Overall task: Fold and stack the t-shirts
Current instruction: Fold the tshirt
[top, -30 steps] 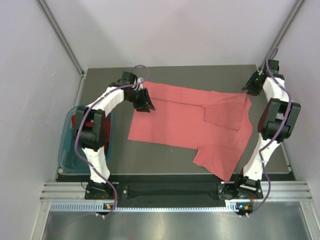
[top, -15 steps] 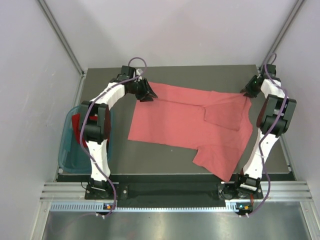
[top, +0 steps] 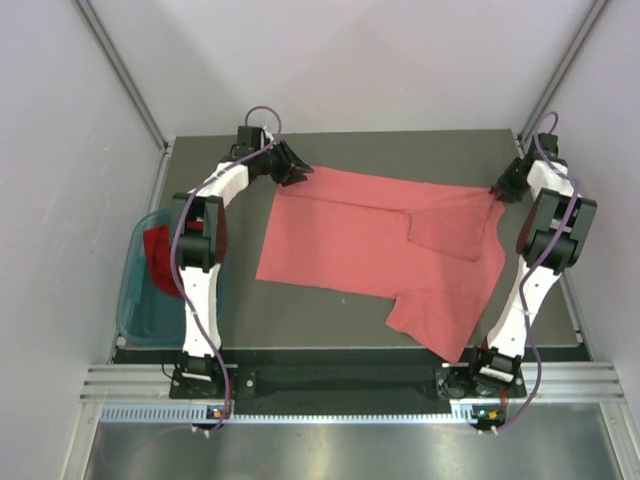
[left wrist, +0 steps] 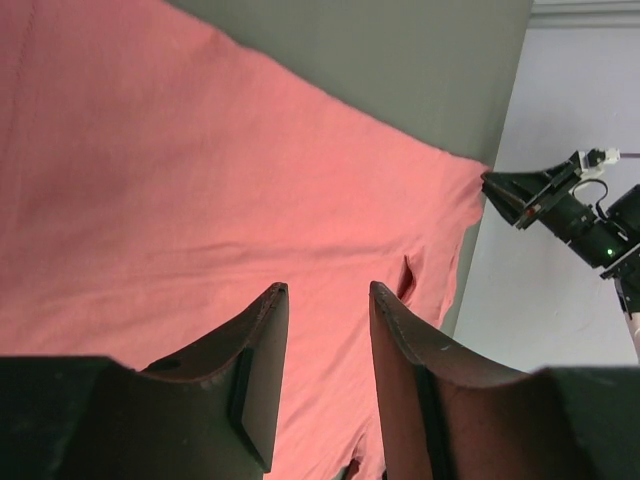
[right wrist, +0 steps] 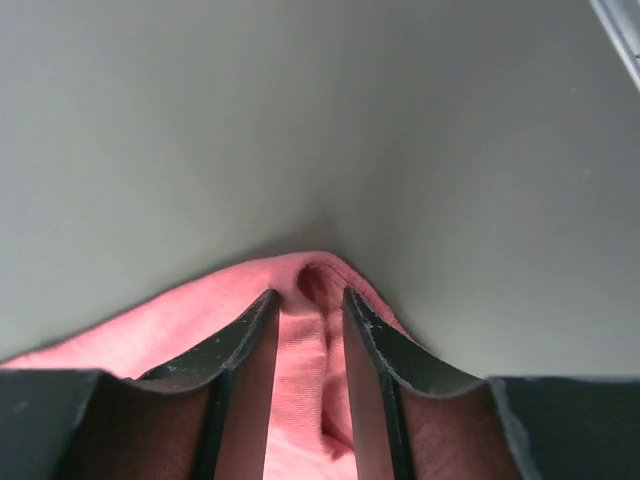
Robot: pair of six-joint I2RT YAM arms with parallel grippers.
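You have two t-shirts to count. Nearest you, the salmon-pink t-shirt [top: 370, 245] lies spread across the middle of the desk [top: 300, 320], with one sleeve reaching toward the near right corner. At the left edge, the deep red t-shirt [top: 158, 258] sits bunched in the single teal basket [top: 128, 305]. The left arm crosses over it, so you see only part of it.

Farther back, the two grippers sit at the pink shirt's far corners. The right gripper [right wrist: 310, 295] is near the desk's far right corner. Its jaws stand narrowly apart, with a bunched fold of the shirt's corner lying loose between them. The left gripper [left wrist: 325, 290], at the shirt's far left corner, stands about a third open with nothing between its fingers. You cannot tell whether its tips touch the cloth.
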